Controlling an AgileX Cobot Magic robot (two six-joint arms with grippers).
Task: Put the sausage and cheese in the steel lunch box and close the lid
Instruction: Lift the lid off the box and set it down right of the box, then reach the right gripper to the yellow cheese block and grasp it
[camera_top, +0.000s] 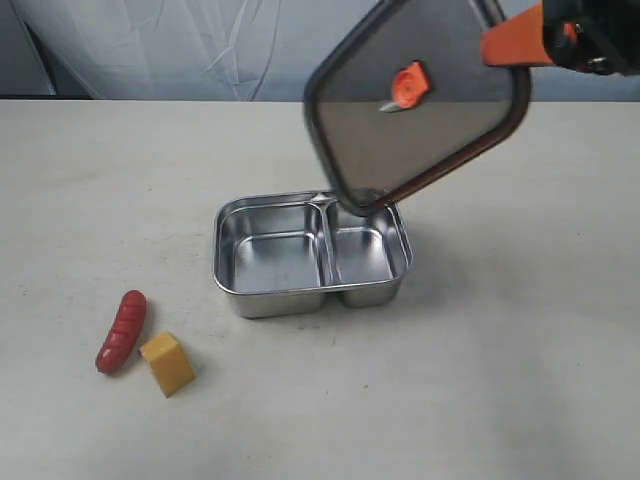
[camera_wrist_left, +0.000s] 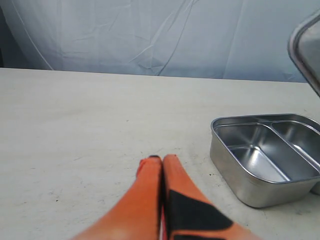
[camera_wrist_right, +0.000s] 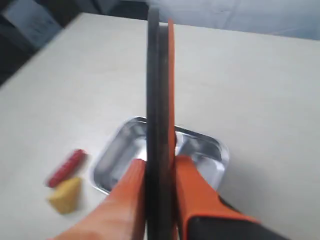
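**Lid pinched in my right jaws, box open below**

My right gripper (camera_wrist_right: 159, 165) has closed its jaws down narrow onto the edge of the lid (camera_top: 415, 105), one orange finger on each face. I hold it tilted in the air, with its orange valve tab (camera_top: 410, 83) facing the exterior camera. The lid's lowest corner hangs over the far rim of the steel lunch box (camera_top: 290, 300), near the divider. I cannot tell whether it touches.

My left gripper (camera_wrist_left: 162, 160) has its jaws pressed fully together on nothing, well above the table (camera_top: 500, 380) and out of the exterior camera's view.

The box sits open, and both compartments show bare steel. The sausage (camera_top: 122, 331) and the cheese (camera_top: 167, 363) lie on the table just beside each other, well apart from the box, on my left arm's side. Between them and the box there is only tabletop. A pale, creased cloth (camera_wrist_left: 150, 35) hangs behind the table.
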